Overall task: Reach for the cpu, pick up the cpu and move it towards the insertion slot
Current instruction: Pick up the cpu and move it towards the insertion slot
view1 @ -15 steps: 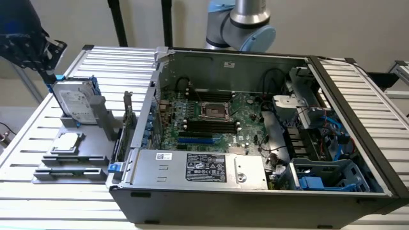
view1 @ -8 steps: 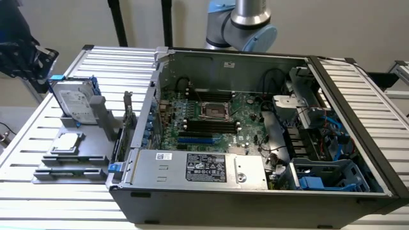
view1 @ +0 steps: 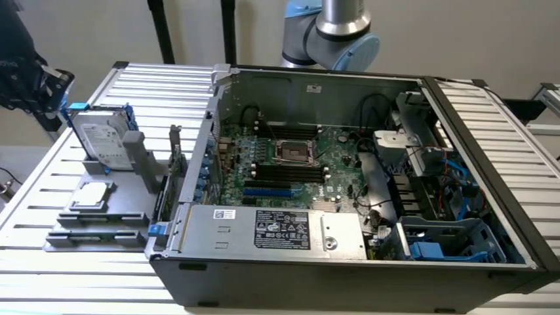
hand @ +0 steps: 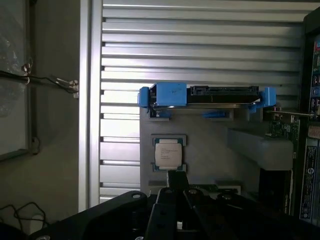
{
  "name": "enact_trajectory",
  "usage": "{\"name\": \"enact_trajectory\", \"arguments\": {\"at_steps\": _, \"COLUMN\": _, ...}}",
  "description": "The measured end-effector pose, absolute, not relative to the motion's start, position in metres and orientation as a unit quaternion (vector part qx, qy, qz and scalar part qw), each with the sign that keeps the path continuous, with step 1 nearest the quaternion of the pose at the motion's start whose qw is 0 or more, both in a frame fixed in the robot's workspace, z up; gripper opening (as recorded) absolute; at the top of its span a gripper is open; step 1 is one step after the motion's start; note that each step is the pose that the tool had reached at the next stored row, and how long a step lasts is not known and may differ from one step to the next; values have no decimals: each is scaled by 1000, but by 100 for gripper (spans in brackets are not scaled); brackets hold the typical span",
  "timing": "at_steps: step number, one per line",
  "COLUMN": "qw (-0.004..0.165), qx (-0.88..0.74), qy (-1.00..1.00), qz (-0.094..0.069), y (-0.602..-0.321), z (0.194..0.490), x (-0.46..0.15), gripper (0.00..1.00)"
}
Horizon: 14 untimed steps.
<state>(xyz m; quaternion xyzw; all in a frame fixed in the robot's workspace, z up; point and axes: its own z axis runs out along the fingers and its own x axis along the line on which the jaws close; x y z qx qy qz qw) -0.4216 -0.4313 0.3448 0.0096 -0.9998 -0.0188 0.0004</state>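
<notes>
One small flat square cpu [hand: 167, 152], silver-topped with a pale rim, lies in a grey holder [hand: 210, 150]. The black end effector [hand: 177, 184] hangs near it; whether released or clenched cannot be told.

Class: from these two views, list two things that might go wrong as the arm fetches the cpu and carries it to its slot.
1. The cpu lies close beside the upright hard drive; the gripper might knock the drive on approach.
2. The insertion slot sits deep inside the case, so the carried chip might clip its wall.
</notes>
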Motion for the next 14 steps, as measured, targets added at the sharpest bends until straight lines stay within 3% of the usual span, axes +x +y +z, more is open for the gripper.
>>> {"name": "enact_trajectory", "arguments": {"at_steps": 3, "qw": 0, "qx": 10, "qy": -1000, "qz": -19, "y": -431, "z": 345, "x": -422, "gripper": 12}}
{"name": "enact_trajectory", "arguments": {"at_steps": 6, "qw": 0, "qx": 10, "qy": -1000, "qz": -19, "y": -431, "z": 345, "x": -422, "gripper": 30}}
{"name": "enact_trajectory", "arguments": {"at_steps": 9, "qw": 0, "qx": 10, "qy": -1000, "qz": -19, "y": -431, "z": 345, "x": -422, "gripper": 36}}
{"name": "enact_trajectory", "arguments": {"at_steps": 12, "qw": 1, "qx": 10, "qy": -1000, "qz": -19, "y": -431, "z": 345, "x": -422, "gripper": 53}}
{"name": "enact_trajectory", "arguments": {"at_steps": 14, "qw": 0, "qx": 10, "qy": -1000, "qz": -19, "y": -431, "z": 344, "x": -422, "gripper": 59}}
